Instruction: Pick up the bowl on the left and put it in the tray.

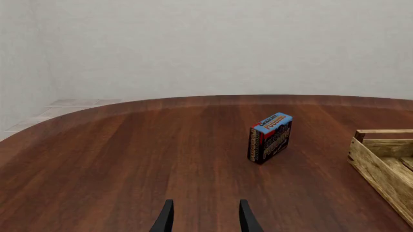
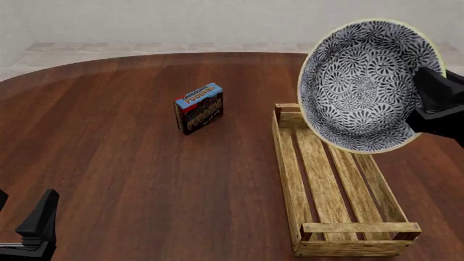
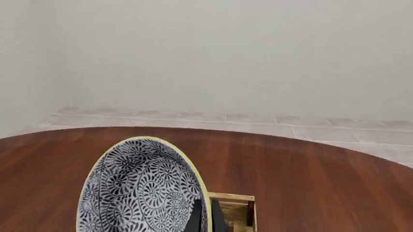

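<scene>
The bowl, white with a dense dark-blue floral pattern and a pale rim, hangs in the air tipped on its side, its inside facing the camera. It is above the far end of the tray, a long light-wood slatted crate lying on the right of the table. My right gripper is shut on the bowl's right rim. The right wrist view shows the bowl pinched at its rim by my right gripper, with a tray corner below. My left gripper stands open and holds nothing at the near left, also seen open in the left wrist view.
A small pudding box stands upright on the brown wooden table, left of the tray's far end. The left wrist view shows the box ahead of the fingers and the tray off to one side.
</scene>
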### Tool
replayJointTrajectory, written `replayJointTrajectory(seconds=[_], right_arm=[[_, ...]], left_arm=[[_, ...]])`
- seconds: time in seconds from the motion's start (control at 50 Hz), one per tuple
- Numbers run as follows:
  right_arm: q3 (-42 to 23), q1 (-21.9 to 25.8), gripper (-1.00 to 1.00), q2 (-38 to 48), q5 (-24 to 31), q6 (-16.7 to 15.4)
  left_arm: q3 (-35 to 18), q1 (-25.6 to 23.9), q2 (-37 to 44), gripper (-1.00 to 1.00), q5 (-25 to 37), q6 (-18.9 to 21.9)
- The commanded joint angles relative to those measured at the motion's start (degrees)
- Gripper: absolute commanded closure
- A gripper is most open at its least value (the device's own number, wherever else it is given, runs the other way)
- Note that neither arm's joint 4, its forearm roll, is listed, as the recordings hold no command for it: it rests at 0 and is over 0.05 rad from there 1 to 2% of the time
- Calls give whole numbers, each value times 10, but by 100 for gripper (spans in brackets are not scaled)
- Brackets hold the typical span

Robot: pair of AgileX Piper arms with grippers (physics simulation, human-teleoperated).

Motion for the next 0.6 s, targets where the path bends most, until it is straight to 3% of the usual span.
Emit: replayJointTrajectory(seconds=[0.02, 0.06, 0.1, 0.28, 0.6], right_arm=[[-14, 10, 100, 10, 26, 29], [-18, 7, 100, 15, 29, 39], [-14, 7, 100, 1, 28, 10], [-13, 5, 100, 0, 31, 15], [15, -10, 100, 20, 16, 49]], left_arm=[[0, 0, 0, -100, 0, 0], [0, 0, 0, -100, 0, 0], [0, 0, 0, -100, 0, 0], [0, 0, 0, -100, 0, 0], [0, 0, 0, -100, 0, 0]])
